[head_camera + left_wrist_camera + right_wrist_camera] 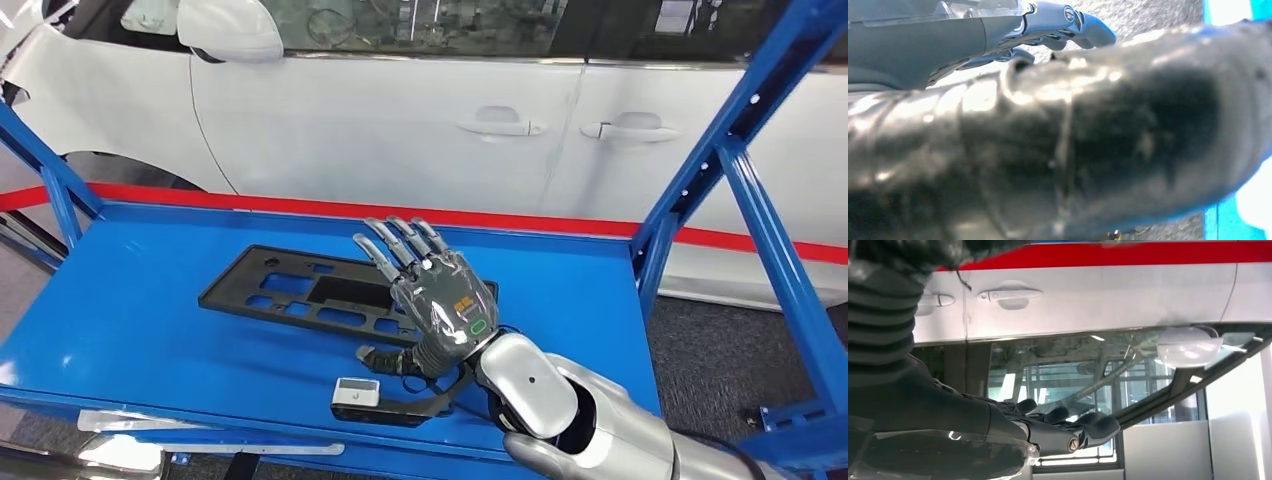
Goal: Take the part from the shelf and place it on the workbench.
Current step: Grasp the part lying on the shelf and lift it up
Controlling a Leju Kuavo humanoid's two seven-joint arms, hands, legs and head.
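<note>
on the blue shelf deck (120,330): black flat part (290,290), long and slotted with several rectangular cut-outs, lying flat, one long edge toward the white car (400,120) behind the rack. right end of the part covered by the right hand (440,295).

right hand: palm down over the part's right end, back of the hand up, fingers (395,240) extended forward and lying close side by side, pointing toward the car. thumb (385,358) out to the side, low, just at the near edge of the part. contact between palm and part: cannot tell from the head view. nothing pinched or lifted; part level on the deck. silver forearm (560,400) entering from the lower right.

right wrist view: right hand (998,430) with dark fingers (1098,426) straight and together, seen against the car's door, door handles (1010,296) and side mirror (1189,346).

near the front edge of the deck: small white and grey box (356,392) on a dark bracket, just beside the right wrist.

left wrist view: left hand (998,35) with silver fingers (1073,22) bent over a large blurred dark object (1073,145) lying close to the lens; grip or no grip: cannot tell. grey floor (1148,15) beyond.

rack frame: blue uprights (740,170) at the right, red stripe (250,205) at deck height behind the deck.
</note>
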